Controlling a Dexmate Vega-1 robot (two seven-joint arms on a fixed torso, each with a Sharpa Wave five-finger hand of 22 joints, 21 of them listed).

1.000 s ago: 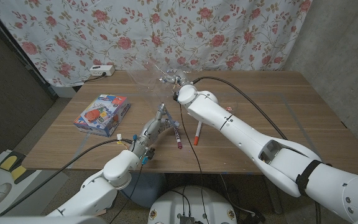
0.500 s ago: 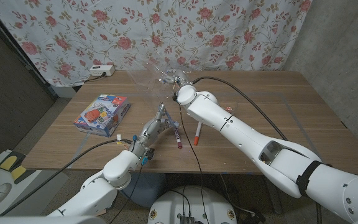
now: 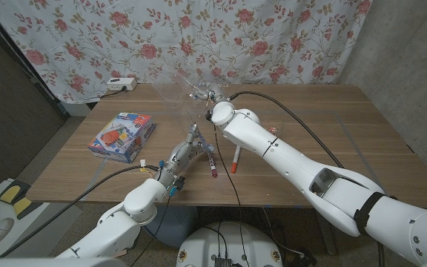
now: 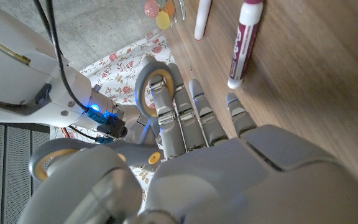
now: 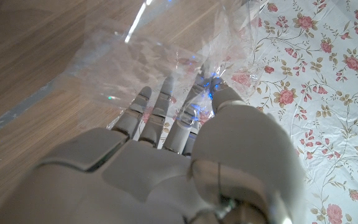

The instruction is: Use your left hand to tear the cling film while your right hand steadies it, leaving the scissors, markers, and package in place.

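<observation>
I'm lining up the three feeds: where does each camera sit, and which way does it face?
Head view: on the robot's head, looking down at the table; both arms show.
Left wrist view: behind the left robot hand, facing the markers.
Right wrist view: behind the right robot hand, facing the cling film.
Shared: head and left wrist views both show markers.

even indoor light, wrist views perhaps soft.

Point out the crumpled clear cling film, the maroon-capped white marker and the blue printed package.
Crumpled clear cling film [image 5: 166,53], right wrist view, on the wrinkled sheet above the fingertips.
Maroon-capped white marker [image 4: 244,40], left wrist view, on its maroon-labelled barrel.
Blue printed package [image 3: 122,136], head view, on its top face.
</observation>
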